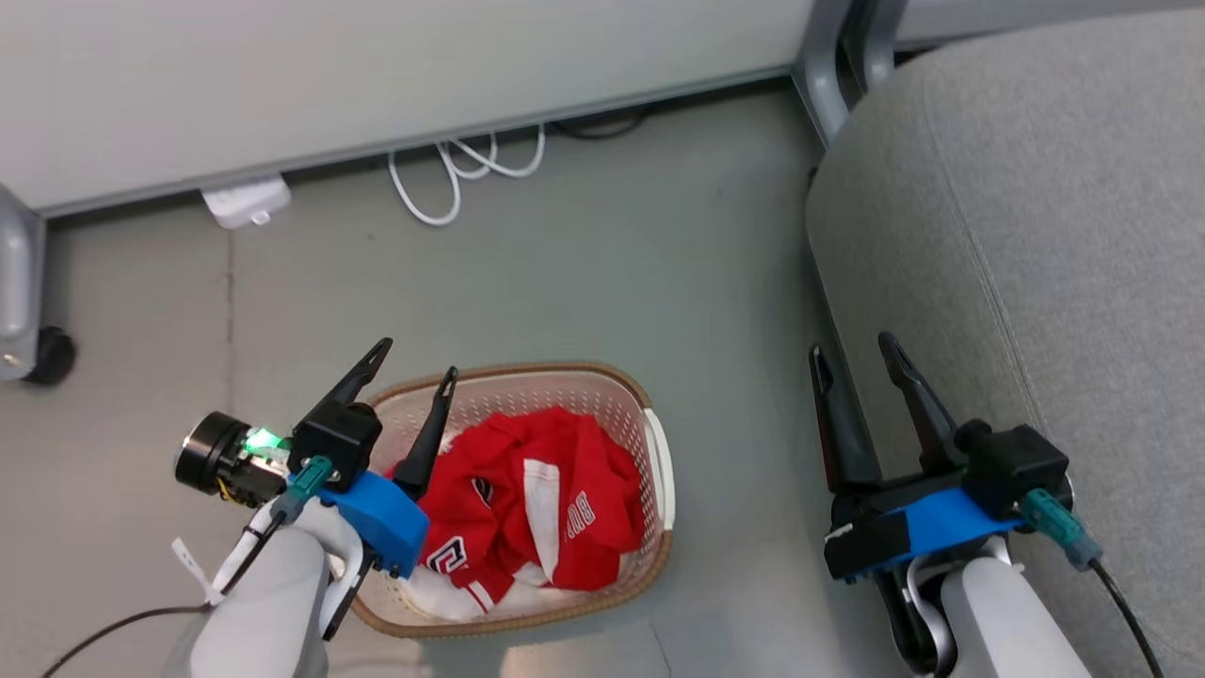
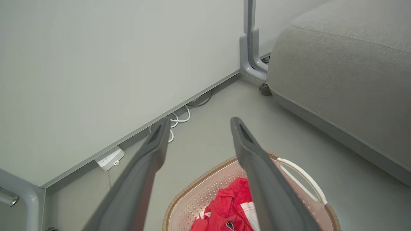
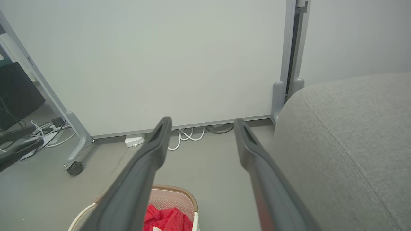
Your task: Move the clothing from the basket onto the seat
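Red clothing (image 1: 537, 499) with white panels and lettering lies bunched in the cream basket (image 1: 650, 414) on the floor; it also shows as clothing (image 2: 228, 208) in the basket (image 2: 192, 199) and clothing (image 3: 167, 219) in the basket (image 3: 179, 197). My left gripper (image 1: 417, 363) hangs open above the basket's left rim, nothing between its fingers. My right gripper (image 1: 852, 348) stands open and empty at the left edge of the grey seat (image 1: 1064, 235). The seat (image 2: 340, 80) fills the right side, with its stitched seam seen on the seat (image 3: 353, 144).
A pale wall panel (image 1: 377, 66) runs along the back, with white cables (image 1: 461, 169) and a white power strip (image 1: 247, 202) at its foot. A grey stand leg with a castor (image 1: 47, 356) is at far left, and a grey post (image 1: 828, 75) stands by the seat's corner.
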`<state>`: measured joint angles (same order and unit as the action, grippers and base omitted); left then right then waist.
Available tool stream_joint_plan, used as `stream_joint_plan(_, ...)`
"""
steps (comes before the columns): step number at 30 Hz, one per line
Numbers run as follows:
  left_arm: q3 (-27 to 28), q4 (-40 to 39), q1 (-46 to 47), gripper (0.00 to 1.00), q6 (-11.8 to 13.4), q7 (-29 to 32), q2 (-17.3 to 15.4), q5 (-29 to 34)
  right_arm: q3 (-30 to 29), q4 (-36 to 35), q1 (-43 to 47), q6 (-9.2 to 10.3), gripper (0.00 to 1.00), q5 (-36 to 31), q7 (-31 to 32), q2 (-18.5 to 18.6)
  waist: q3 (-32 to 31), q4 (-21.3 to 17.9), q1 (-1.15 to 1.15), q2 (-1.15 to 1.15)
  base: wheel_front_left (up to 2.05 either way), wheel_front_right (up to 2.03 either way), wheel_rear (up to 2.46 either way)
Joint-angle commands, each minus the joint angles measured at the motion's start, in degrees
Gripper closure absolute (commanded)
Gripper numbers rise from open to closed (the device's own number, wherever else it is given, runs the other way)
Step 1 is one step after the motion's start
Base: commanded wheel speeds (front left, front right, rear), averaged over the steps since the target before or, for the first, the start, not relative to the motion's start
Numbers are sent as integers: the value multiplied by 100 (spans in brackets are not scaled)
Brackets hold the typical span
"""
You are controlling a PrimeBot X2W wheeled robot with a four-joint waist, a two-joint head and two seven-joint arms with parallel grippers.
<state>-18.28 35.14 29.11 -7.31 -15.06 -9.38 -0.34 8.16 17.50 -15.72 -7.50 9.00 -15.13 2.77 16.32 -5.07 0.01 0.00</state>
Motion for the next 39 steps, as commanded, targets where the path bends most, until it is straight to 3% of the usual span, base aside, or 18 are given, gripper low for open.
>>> stream_joint_plan(1, -29, 35, 94, 0, -16, -19, -63, 37, 21, -37, -126, 2, 0, 30, -5, 19, 323, -227, -1, 0, 0, 0, 0)
stream_joint_plan(14, -1312, 1249, 1074, 0, -10, -19, -569, -276, 67, -382, -748, 2, 0, 55, -4, 17, 1444, -516, -1, 0, 0, 0, 0)
stream_joint_plan(26, -2226, 2466, 1952, 0, -11, -18, -711, -455, 55, -702, -1326, 2, 0, -105, -4, 17, 2429, -550, -1, 0, 0, 0, 0)
stream_joint_plan(39, -2837, 3573, 2912, 0, -11, 46, -770, -564, -26, -930, -1662, 2, 0, -209, -4, 17, 3205, -555, -1, 0, 0, 0, 0)
